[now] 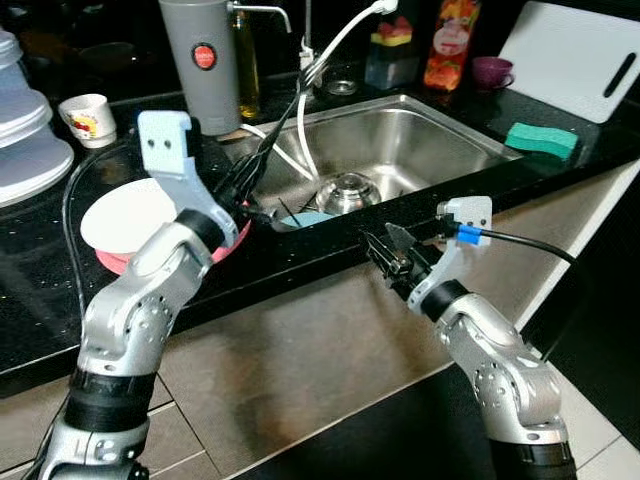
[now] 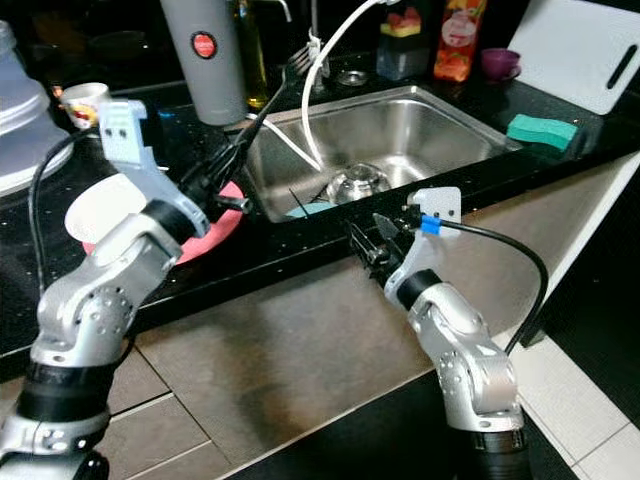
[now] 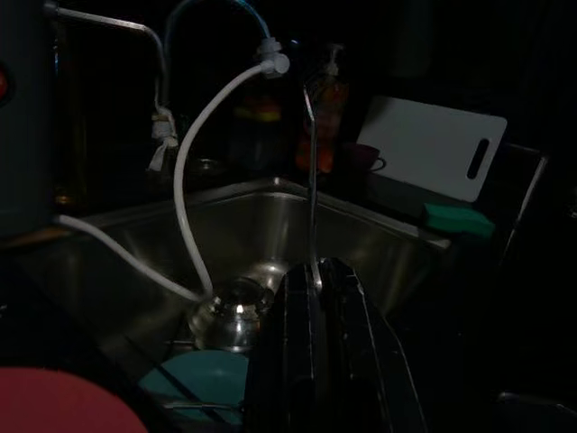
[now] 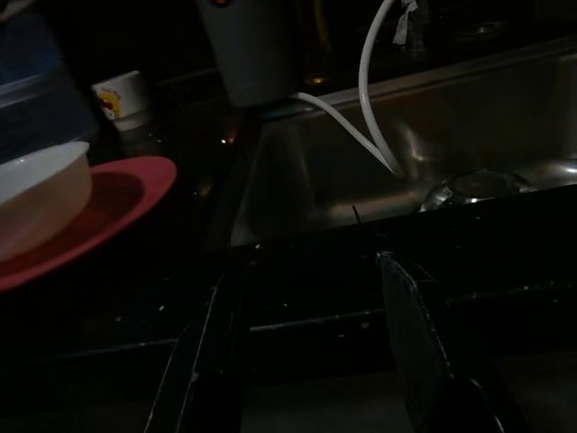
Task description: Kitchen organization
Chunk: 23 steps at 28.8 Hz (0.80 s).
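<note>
The left claw (image 1: 243,185) is pressed together on the handle of a fork (image 1: 285,110), holding it tilted up over the near left corner of the sink (image 1: 440,135), tines high and close to the white hose (image 1: 335,45) that loops down into the basin. Just beside that claw, on the black counter (image 1: 40,280), a white bowl (image 1: 125,215) sits on a red plate (image 1: 115,262). The right claw (image 1: 390,255) hovers in front of the counter edge, slightly above the rim, its 2 fingers spread and pinching nothing. The main risk, as I judge it, is the fork: its long handle is gripped near 1 end, so a quick swing could let it pivot or slip and drop into the sink onto the metal lid (image 1: 345,190) and teal dish (image 1: 300,218), or catch the hose. The left forearm also passes close over the bowl and could nudge it.
</note>
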Available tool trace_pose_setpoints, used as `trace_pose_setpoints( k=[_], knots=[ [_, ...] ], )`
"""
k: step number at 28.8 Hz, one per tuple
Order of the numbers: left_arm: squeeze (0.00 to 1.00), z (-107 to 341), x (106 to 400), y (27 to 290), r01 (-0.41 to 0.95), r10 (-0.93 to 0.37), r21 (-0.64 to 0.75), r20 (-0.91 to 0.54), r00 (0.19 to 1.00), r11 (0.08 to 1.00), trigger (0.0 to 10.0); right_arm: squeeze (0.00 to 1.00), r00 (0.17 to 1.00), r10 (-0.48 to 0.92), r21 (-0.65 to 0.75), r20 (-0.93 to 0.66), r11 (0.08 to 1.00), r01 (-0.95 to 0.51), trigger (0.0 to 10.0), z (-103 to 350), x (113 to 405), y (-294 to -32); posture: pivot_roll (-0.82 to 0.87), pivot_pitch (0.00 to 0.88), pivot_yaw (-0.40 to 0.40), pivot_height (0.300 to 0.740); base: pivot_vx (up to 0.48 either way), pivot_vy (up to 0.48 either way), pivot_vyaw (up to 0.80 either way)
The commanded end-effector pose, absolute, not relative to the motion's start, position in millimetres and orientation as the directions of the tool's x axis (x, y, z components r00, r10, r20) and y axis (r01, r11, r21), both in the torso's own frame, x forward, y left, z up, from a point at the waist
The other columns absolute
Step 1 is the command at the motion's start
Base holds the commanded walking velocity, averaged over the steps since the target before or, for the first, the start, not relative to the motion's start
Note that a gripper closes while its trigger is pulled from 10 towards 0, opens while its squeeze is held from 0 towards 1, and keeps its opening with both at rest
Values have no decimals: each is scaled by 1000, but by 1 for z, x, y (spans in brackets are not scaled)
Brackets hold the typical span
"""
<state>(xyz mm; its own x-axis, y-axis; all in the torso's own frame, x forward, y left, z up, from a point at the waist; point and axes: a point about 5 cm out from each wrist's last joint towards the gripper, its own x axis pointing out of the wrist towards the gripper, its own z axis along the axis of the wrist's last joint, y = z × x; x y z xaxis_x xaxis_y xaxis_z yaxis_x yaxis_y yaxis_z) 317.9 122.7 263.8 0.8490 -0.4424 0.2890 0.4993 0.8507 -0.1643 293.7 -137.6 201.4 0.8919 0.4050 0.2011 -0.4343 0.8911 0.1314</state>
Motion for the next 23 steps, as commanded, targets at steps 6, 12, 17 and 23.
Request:
trace_pose_setpoints(
  k=[6,12,17,23],
  knots=[
    [0,254,338,126,429,-424,30,227,877,903,10000,0,912,386,61,141,916,-397,10000,195,293,-141,-2,18,50,740,0,0,0],
    [0,260,351,133,406,-422,116,235,875,906,10000,0,917,379,69,126,919,-389,10000,193,292,-142,12,24,47,740,0,0,0],
    [0,269,367,141,377,-415,186,243,877,907,10000,0,930,350,86,108,929,-360,10000,192,290,-146,10,45,45,740,0,0,0],
    [0,274,381,144,361,-416,243,239,877,900,10000,0,944,318,109,90,939,-327,10000,190,283,-151,-12,67,53,740,0,0,-667]
  ],
)
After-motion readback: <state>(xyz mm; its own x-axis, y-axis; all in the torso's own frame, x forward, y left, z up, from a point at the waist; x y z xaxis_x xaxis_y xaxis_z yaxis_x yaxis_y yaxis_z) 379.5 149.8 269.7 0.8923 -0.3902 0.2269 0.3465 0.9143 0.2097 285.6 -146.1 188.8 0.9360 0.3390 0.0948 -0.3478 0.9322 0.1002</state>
